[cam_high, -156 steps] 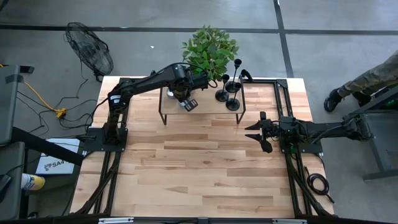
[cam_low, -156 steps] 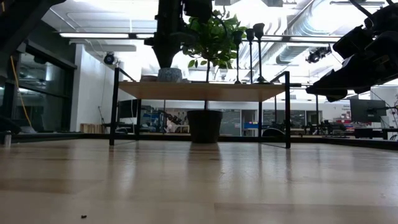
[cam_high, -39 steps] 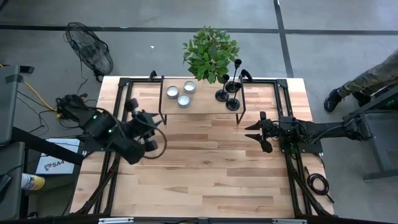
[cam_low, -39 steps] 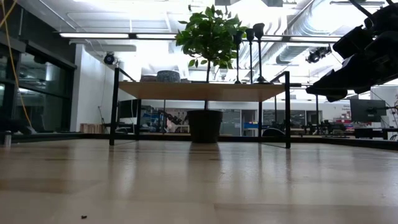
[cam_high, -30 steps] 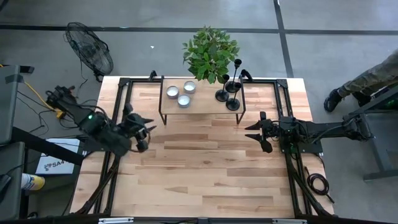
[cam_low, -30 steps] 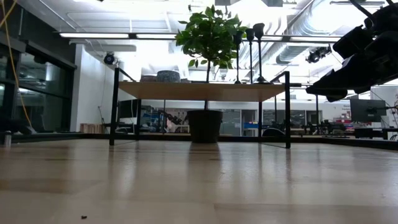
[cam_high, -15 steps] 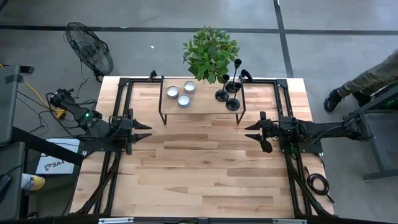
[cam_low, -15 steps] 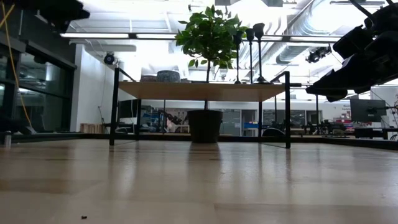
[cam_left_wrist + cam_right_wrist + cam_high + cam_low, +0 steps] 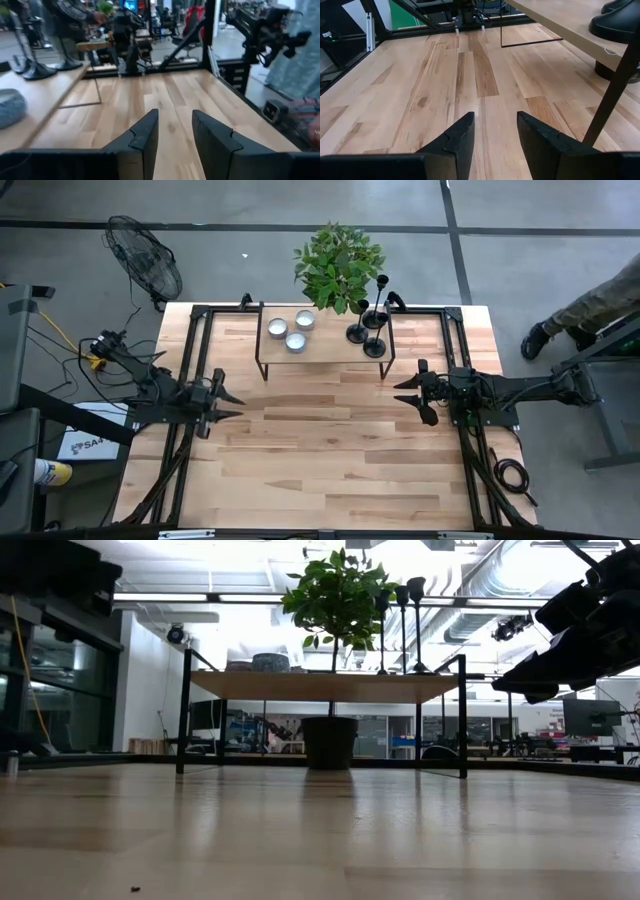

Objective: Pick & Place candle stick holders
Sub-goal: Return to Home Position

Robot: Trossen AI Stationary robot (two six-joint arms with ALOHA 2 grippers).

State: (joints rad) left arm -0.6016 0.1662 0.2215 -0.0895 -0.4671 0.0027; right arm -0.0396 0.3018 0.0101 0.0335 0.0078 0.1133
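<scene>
Left arm has pulled off the shelf (image 9: 330,348) and folded back to the table's 9 o'clock edge. Left gripper (image 9: 232,406) fingers are moderately parted, nothing held. Right gripper (image 9: 400,392) is unmoved at 3 o'clock, spread, also empty. Reads as placing done, just homing. Count: three candle stick holders (image 9: 374,348) upright on the shelf's right end, about 12–1 o'clock; three candles (image 9: 295,343) on its left end, colours hard to call from above.
</scene>
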